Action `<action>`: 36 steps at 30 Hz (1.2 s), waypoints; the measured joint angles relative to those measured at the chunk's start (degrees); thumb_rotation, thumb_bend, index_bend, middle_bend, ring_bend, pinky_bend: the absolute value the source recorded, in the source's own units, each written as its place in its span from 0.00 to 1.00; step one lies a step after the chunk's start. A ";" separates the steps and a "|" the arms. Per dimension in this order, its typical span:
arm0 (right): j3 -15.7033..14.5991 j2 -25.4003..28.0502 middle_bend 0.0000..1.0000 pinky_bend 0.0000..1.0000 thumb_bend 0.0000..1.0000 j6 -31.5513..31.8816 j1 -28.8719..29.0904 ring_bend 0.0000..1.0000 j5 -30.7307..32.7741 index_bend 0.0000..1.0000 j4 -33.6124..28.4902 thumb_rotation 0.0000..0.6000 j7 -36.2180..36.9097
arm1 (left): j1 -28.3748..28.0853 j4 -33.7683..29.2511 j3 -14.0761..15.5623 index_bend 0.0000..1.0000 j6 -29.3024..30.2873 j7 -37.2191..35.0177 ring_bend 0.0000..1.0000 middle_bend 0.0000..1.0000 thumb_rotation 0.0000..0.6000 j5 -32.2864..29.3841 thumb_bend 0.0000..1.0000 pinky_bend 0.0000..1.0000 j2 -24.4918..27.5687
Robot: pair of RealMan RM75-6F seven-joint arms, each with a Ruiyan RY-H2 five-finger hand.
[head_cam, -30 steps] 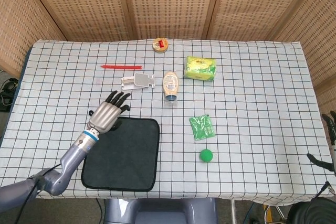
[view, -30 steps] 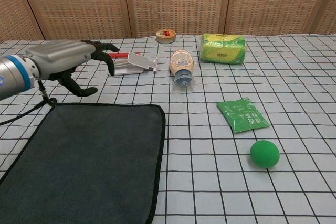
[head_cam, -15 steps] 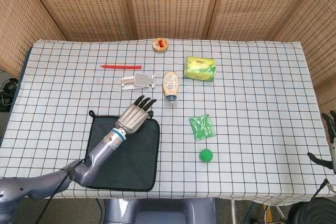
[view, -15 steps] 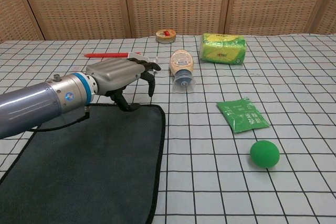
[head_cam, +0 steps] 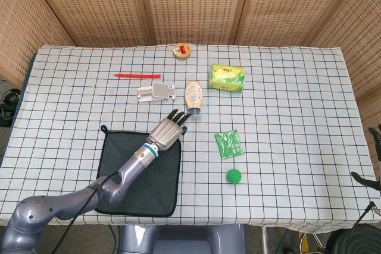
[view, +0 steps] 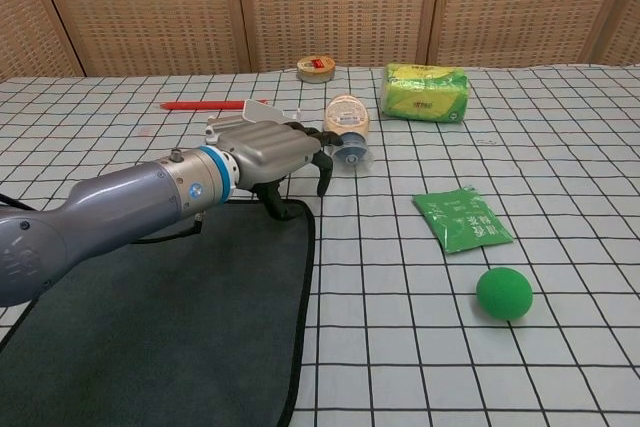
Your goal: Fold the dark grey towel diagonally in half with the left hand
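the left hand was down at table level, fingers spread and empty, over the dark grey towel at its 1 o'clock corner. the right hand, barely visible at the table's 3 o'clock edge, possibly stayed idle; its grip couldn't be judged.

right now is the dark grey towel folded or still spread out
Spread flat: the dark grey towel lies as one layer; the left hand is down at its far right corner.

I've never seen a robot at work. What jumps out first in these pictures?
A silver arm reaches across the checked table, its left hand with dark fingers spread at the far right corner of a dark grey towel lying flat near the front edge. To the right, a bright green ball sits just in front of a green packet.
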 measured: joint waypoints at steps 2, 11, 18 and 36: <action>0.07 0.06 0.00 0.00 0.00 -0.03 -0.03 0.00 0.12 0.04 0.09 1.00 0.27 | -0.34 0.52 0.14 0.42 -0.08 0.30 0.00 0.00 1.00 -0.33 0.42 0.00 -0.43; 0.20 0.26 0.00 0.00 0.00 0.09 -0.17 0.00 0.12 0.04 0.14 1.00 0.76 | -0.31 0.92 0.98 0.43 0.49 0.66 0.00 0.00 1.00 -1.48 0.42 0.00 -0.86; 0.24 0.34 0.00 0.00 0.00 0.15 -0.20 0.00 -0.01 0.04 0.07 1.00 0.92 | -0.07 0.27 1.62 0.44 1.03 1.20 0.00 0.00 1.00 -1.89 0.42 0.00 -0.35; 0.26 0.56 0.00 0.00 0.00 0.35 -0.36 0.00 -0.34 0.04 -0.05 1.00 1.40 | 0.33 -0.93 2.61 0.59 2.72 1.42 0.00 0.00 1.00 -2.64 0.43 0.00 0.23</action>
